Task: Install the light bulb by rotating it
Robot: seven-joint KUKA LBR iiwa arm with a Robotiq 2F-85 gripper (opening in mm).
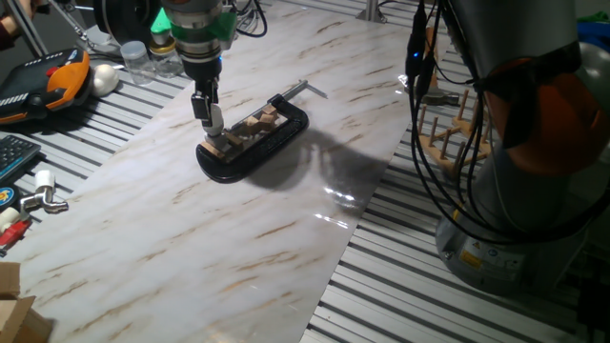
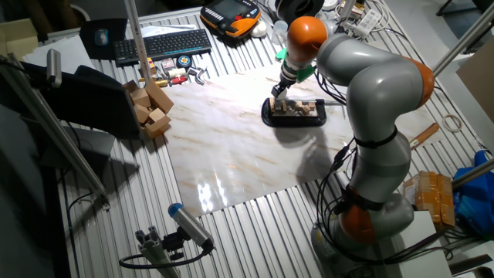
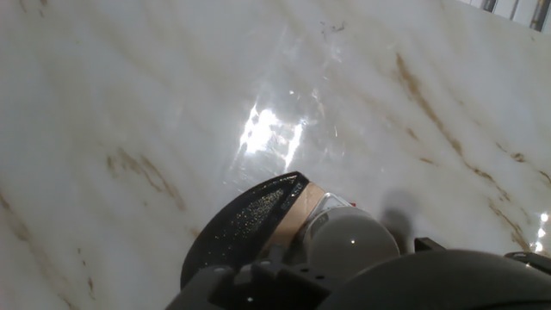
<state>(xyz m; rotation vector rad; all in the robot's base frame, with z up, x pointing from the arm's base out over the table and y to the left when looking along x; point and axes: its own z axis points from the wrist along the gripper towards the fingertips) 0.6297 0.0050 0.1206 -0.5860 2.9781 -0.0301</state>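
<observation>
The light bulb [image 3: 349, 245], a small frosted white globe, shows at the bottom of the hand view, close between my fingers. It sits over the left end of the black clamp [image 1: 276, 133], next to a wooden block [image 3: 301, 211] held in the clamp. In one fixed view my gripper [image 1: 212, 129] points straight down at that clamp end, with the bulb [image 1: 215, 121] pale between the fingers. The other fixed view shows the gripper [image 2: 279, 94] over the clamp [image 2: 297, 120]. The bulb's screw base is hidden.
The clamp lies on a marble board [image 1: 191, 238]. A white egg-shaped ball [image 1: 103, 79], clear jars [image 1: 138, 59] and an orange pendant [image 1: 57, 81] lie at the back left. A wooden peg rack [image 1: 453, 133] stands right. Wooden blocks [image 2: 150, 108] and a keyboard [image 2: 162, 45] lie beyond.
</observation>
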